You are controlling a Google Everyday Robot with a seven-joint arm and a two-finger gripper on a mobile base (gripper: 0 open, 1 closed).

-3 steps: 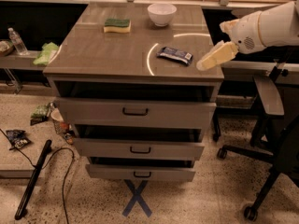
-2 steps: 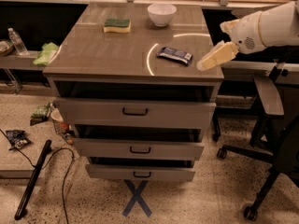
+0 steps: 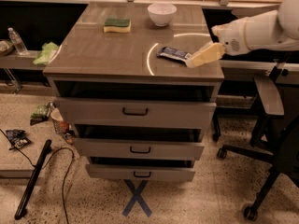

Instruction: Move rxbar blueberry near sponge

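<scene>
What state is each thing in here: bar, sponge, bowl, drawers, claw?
Bar: lying flat on the top, right side, not lifted.
Sponge: lying flat, green side up, back left.
Bowl: upright, at the back.
Drawers: all three partly pulled out.
Claw: low at the bar's right end.

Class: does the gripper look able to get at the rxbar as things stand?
Probably yes. The gripper is right by one end of the rxbar, with nothing between them. The bowl and sponge sit well behind.
</scene>
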